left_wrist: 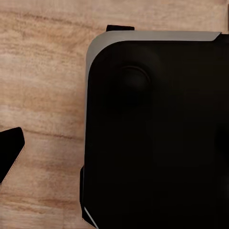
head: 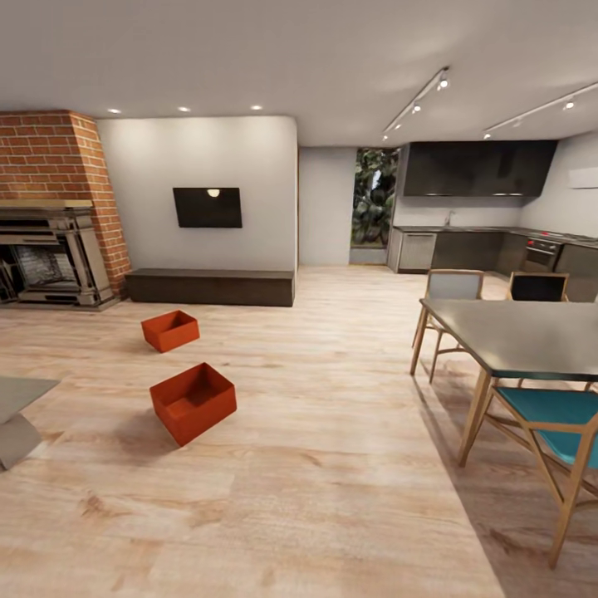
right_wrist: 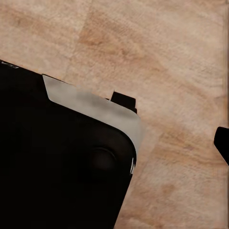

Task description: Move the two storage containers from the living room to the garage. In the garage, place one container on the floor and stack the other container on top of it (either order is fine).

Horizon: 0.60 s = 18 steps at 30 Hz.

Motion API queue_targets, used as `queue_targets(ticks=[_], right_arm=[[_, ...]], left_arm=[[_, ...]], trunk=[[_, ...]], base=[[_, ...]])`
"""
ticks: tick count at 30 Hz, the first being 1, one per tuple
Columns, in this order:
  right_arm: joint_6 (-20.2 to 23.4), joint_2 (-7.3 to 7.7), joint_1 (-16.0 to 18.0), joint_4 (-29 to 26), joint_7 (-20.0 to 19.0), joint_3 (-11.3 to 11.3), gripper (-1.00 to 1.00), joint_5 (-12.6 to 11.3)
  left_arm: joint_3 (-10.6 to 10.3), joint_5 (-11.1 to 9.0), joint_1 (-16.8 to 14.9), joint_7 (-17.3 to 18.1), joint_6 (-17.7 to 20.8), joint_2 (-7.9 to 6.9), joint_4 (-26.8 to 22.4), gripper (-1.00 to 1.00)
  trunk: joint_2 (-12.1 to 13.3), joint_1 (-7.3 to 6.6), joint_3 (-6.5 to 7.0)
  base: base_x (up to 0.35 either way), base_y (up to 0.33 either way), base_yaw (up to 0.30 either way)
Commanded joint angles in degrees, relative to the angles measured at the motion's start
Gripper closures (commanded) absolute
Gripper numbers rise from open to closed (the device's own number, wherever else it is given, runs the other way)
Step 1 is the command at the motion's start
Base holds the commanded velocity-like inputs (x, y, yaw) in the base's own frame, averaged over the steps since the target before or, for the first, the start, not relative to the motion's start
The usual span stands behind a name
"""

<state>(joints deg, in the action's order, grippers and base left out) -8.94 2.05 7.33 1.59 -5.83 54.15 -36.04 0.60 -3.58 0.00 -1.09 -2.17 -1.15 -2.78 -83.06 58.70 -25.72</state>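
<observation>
Wood plank flooring (head: 332, 465) spans the living room, and both storage containers rest on it untouched, so by my reading nothing is done yet. Two bins: the nearer container (head: 193, 402) left of centre, the farther container (head: 170, 330) before the low cabinet (head: 210, 286). Either claw's opening: cannot tell.

No legible text, label, brand, number or sign is showing on any surface in these views, except part of some white lettering on my black body in the right wrist view.
</observation>
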Motion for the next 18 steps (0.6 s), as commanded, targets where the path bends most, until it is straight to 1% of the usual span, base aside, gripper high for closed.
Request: queue_targets(ticks=[1, 18], right_arm=[[-0.3, -0.02, 0.0, 0.2, -0.4, 0.4, -1.0, -0.6], [-0.4, 0.1, 0.0, 0.2, -0.4, 0.4, -1.0, -0.7]], left_arm=[[0.0, -0.4, 0.0, -0.1, -0.1, 0.01, 0.0, -1.0], [0.0, -0.4, 0.0, -0.1, -0.1, 0.01, 0.0, -1.0]], trunk=[[0.0, 0.03, -0.05], [0.0, 0.03, -0.05]], base=[[0.324, 0.0, 0.0], [0.324, 0.0, 0.0]])
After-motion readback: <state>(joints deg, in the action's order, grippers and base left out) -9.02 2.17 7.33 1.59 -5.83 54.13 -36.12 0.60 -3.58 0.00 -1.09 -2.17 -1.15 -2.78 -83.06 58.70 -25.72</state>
